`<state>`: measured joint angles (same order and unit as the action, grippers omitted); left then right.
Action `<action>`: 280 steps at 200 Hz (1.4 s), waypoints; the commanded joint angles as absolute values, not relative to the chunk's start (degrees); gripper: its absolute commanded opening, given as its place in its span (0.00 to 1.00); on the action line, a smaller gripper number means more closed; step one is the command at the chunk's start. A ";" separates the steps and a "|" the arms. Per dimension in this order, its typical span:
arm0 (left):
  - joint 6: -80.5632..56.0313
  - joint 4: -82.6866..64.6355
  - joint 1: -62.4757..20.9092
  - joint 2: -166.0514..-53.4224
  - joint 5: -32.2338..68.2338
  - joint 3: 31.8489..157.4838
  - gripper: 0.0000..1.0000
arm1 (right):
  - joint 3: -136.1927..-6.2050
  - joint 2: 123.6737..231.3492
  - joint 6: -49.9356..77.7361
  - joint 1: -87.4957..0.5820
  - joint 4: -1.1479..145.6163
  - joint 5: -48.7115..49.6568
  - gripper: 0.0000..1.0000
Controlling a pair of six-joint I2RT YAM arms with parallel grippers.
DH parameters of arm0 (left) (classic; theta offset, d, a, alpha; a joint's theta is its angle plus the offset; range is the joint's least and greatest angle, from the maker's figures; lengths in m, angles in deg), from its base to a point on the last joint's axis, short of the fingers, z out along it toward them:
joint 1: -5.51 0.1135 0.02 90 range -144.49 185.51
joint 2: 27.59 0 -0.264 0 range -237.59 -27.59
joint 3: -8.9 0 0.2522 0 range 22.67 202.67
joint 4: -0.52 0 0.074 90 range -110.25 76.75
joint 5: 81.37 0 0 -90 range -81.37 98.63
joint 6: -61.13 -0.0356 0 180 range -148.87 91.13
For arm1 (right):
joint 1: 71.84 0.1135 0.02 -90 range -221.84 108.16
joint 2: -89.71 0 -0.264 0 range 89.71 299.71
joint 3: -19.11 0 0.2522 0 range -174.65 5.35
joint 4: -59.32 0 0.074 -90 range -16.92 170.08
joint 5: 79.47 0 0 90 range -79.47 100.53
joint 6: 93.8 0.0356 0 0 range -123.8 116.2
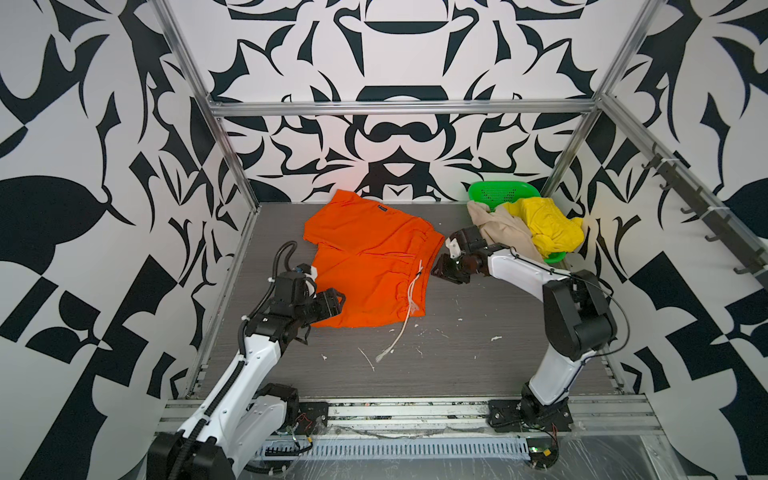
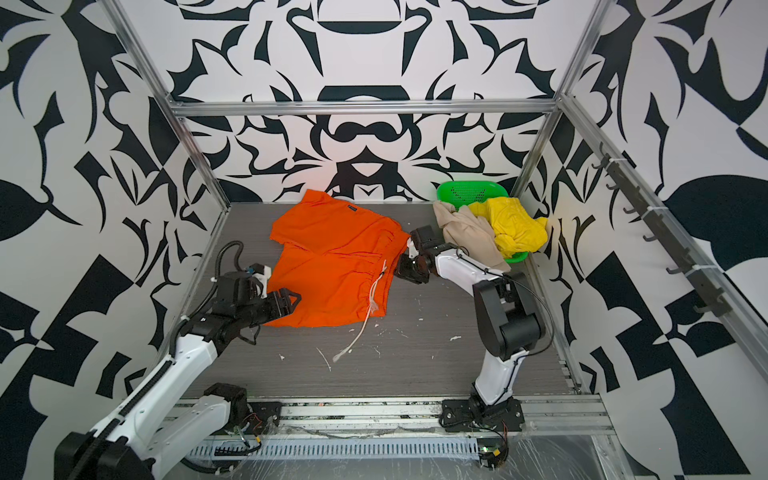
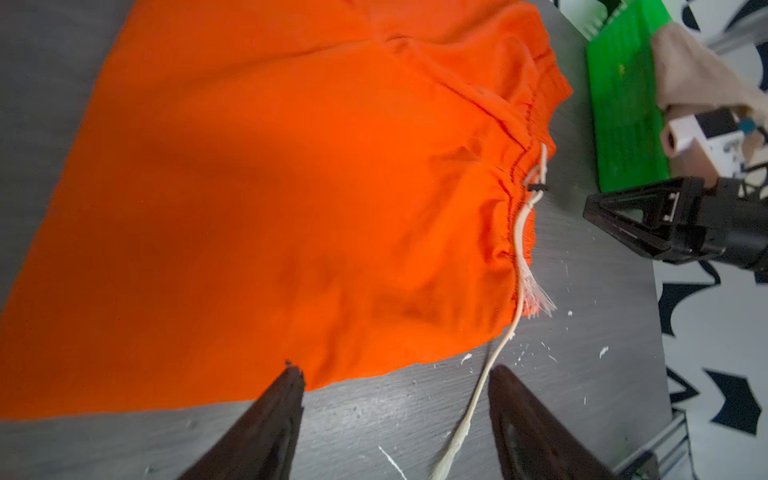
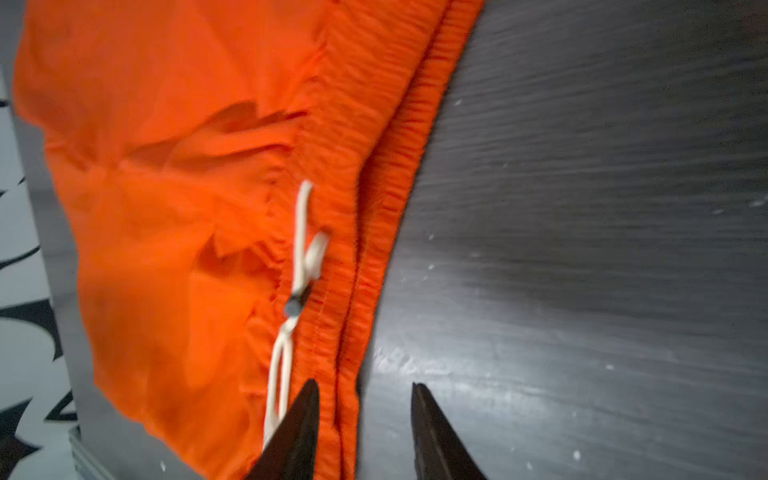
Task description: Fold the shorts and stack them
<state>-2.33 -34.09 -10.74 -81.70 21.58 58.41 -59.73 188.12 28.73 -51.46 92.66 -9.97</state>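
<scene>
Spread near the middle of the dark grey wood-grain counter [image 1: 478, 365]: the bright orange cloth shorts [image 1: 365, 266], not yet folded, rumpled elastic waistband toward the right arm, frayed white drawstring [image 1: 399, 332] trailing onto bare counter. Heaped in and over the green perforated plastic basket [image 1: 498, 191] at the back right corner: the beige cloth shorts [image 1: 503, 232] and the bright yellow cloth shorts [image 1: 544, 228]. Left gripper [image 3: 397, 374]: wide open, holding nothing, hovering above the near hem, drawstring end lying between its jaws in the wrist view. Right gripper [image 4: 363, 384]: partly open, gripping nothing, straddling the waistband edge, one finger above orange cloth and one above counter. Likely risks from here: closing the left on the cord instead of the hem, so dragging the drawstring and bunching the waist; pinching only the top layer of the doubled waistband on the right, so skewing the fold. Hard to make out: any contact between gripper and cloth, given blur in the right wrist view. Hidden too: most of the basket's inside.
</scene>
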 commanded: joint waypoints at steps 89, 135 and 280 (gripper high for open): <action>-58.44 -29.29 -37.78 -122.67 26.38 83.84 0.76 | -34.44 159.36 36.75 -56.97 85.77 -19.33 0.52; -63.38 -27.25 -40.17 -131.20 26.29 86.98 0.74 | -30.39 156.68 38.81 -57.79 83.93 -21.62 0.57; -50.37 -7.41 -41.96 -125.44 26.86 79.08 0.19 | -24.84 163.92 65.24 -55.96 58.51 -28.72 0.69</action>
